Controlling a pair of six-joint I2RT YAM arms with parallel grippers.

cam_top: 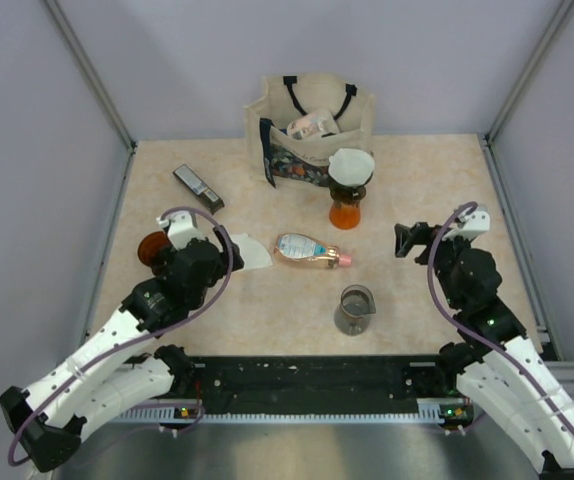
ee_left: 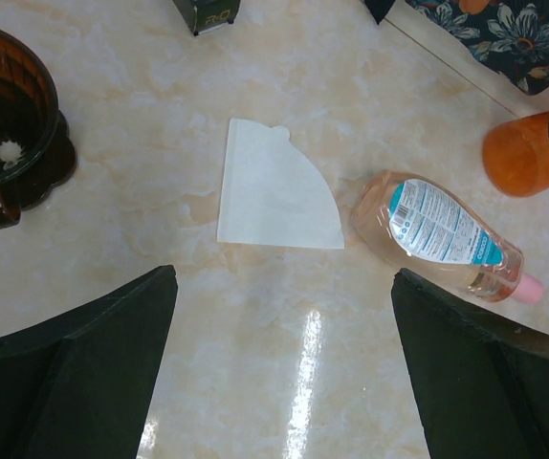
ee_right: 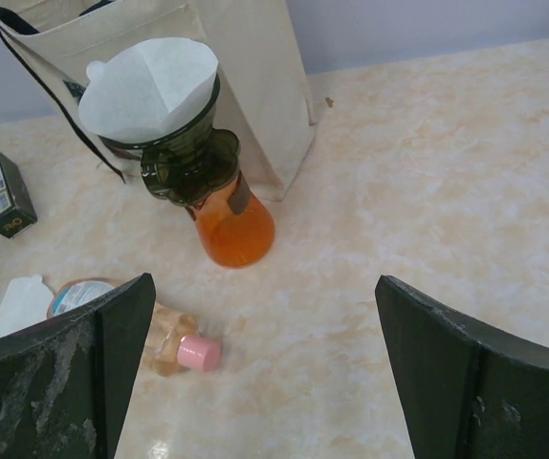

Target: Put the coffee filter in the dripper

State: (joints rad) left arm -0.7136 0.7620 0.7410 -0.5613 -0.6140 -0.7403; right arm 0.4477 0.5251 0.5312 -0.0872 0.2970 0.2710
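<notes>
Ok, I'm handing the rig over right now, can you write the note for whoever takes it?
Left pincer: open, empty, pointed at the flat filter, which lies on the table between the brown dripper and a bottle.
Right pincer: open, empty, facing the carafe.
Done: an opened filter sits in the dripper on the carafe.
Left: the flat filter is untouched and the brown dripper is empty. If that pair counts too, the left arm looks best placed for it.

The white-and-black left arm (cam_top: 117,340) reaches up from lower left, jaws spread wide, empty; the right arm (cam_top: 512,360) angles in from lower right, jaws wide apart, pointing left.
</notes>
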